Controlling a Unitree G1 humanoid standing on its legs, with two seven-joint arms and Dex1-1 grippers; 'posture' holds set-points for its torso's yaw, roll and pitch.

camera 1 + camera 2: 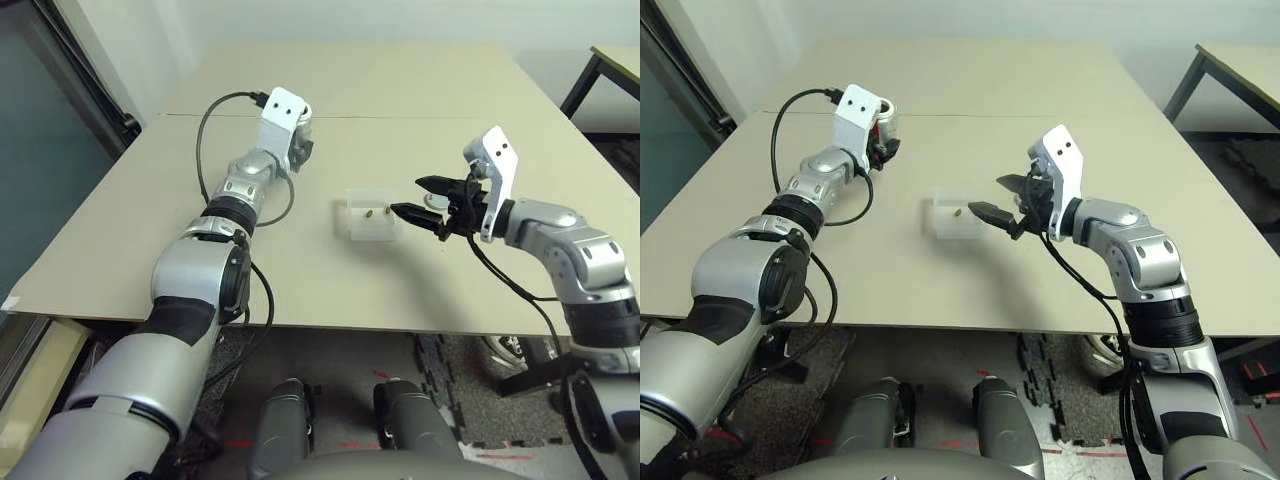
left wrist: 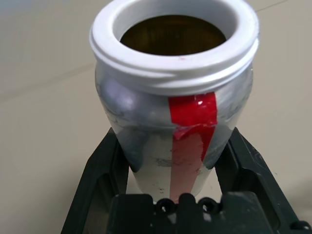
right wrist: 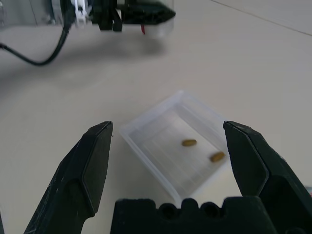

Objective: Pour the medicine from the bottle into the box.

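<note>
Tan table (image 1: 420,90); small grey cap (image 1: 436,201) behind right gripper (image 1: 425,198), jaws wide, empty. Box (image 3: 174,146) just beyond its fingertips, holding 2 pills (image 3: 189,143). Farther off: bottle (image 2: 176,112) upright, clamped in left gripper (image 2: 173,165).

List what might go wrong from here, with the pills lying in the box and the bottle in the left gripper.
1. The right gripper hangs open right beside the clear box; a small swing could knock the light box and scatter the two pills.
2. The bottle is uncapped and pinched low on its body by the left gripper; it might slip or tip when set down.
3. The small cap lies under the right gripper and could be pushed away.
</note>
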